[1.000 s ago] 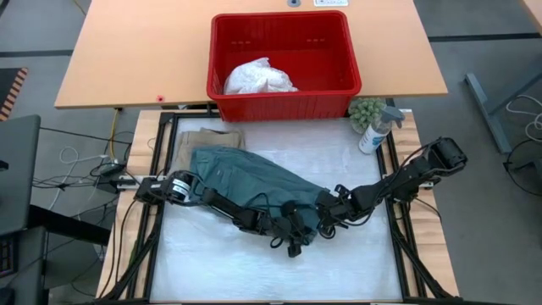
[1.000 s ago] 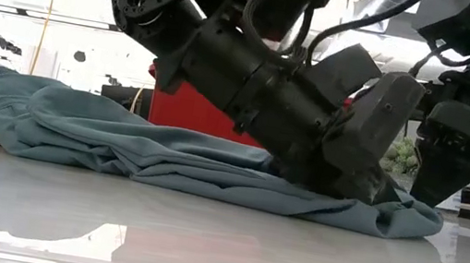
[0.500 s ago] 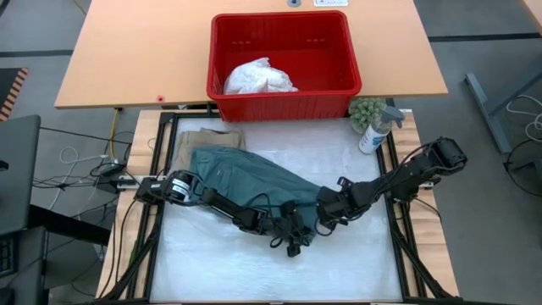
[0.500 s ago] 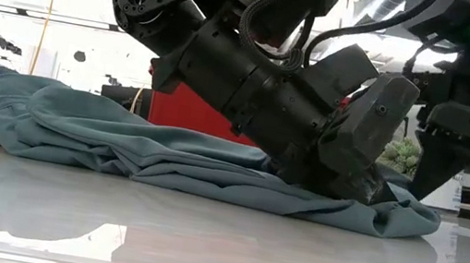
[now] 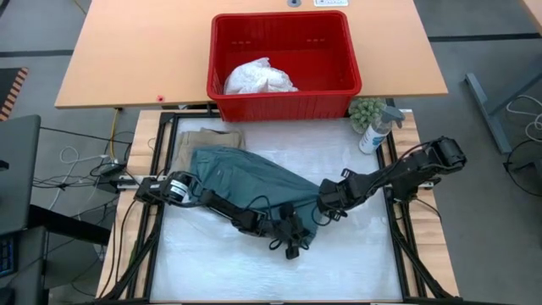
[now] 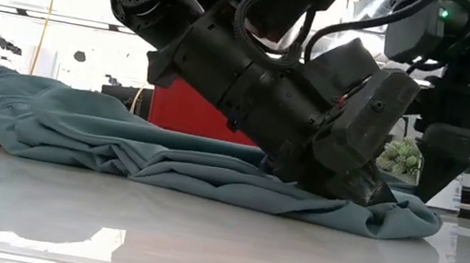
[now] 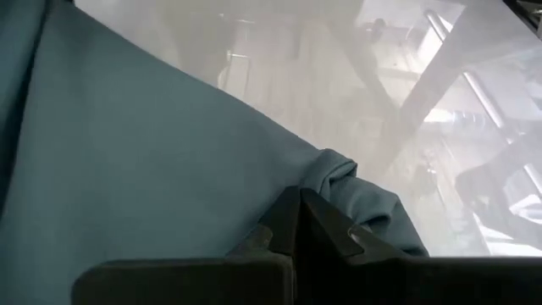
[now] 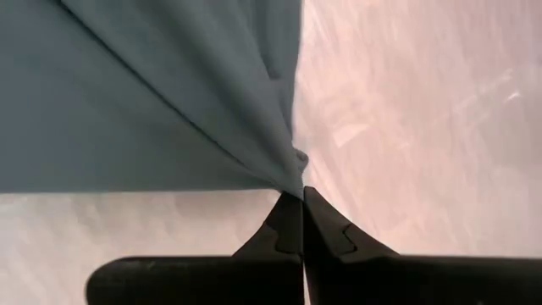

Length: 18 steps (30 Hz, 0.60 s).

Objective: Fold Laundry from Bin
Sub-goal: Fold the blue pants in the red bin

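The dark teal-green garment (image 5: 250, 178) lies spread slantwise on the white table. Its far-left part rests on a beige garment (image 5: 207, 137). A white garment (image 5: 258, 78) sits crumpled inside the red bin (image 5: 279, 106) beyond the table's far edge. My left gripper (image 5: 302, 236) reaches in low from the table's left over the teal cloth and is shut at the cloth's near-right end. My right gripper (image 5: 325, 206) comes from the right, points steeply down, and is shut on the same end a little farther back. My left gripper has its shut fingertips (image 7: 298, 202) on the teal garment beside a small bunched fold (image 7: 340, 174), slanting down from the table's left. How many layers it has does not show. The cloth around it lies on the table. My right gripper pinches a gathered point on the teal garment's edge (image 8: 296, 182) between its two fingertips, coming from above. Creases fan out taut from the pinch. The rest of the garment stays on the table.
A spray bottle (image 5: 373, 135) and a small green plant (image 5: 366, 110) stand at the far right corner. Black frame rails (image 5: 398, 229) run along the table's sides. Bare white table (image 5: 254, 271) lies in front of the garment.
My right gripper has gone toward the far edge and up a little, tipping more steeply down. The teal garment's right end has risen slightly with it, while the rest has stayed flat.
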{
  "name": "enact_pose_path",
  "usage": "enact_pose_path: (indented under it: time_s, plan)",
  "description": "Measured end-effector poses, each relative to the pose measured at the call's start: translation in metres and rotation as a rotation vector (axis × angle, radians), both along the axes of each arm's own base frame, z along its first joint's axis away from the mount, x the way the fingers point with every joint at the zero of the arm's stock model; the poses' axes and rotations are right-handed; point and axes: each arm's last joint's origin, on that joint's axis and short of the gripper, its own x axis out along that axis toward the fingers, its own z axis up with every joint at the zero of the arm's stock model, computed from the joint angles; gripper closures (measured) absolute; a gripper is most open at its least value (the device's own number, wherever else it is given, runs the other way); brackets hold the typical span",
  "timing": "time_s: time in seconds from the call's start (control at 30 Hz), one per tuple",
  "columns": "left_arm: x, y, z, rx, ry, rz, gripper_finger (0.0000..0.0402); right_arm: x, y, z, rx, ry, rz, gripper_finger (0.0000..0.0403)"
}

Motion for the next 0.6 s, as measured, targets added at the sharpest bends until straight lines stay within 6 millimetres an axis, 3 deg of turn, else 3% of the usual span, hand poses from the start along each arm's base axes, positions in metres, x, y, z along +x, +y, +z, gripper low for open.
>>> enact_pose_path:
  time_s: [0.33,0.6]
  plan:
    - [-0.001,-0.002,-0.001,-0.011,0.005,0.005,0.0401,0.000,-0.007,0.003,-0.006,0.029,0.075,0.0373]
    - [-0.002,-0.004,-0.001,-0.048,0.004,0.020,0.0401,-0.008,-0.019,0.029,-0.016,-0.045,0.168,0.0359]
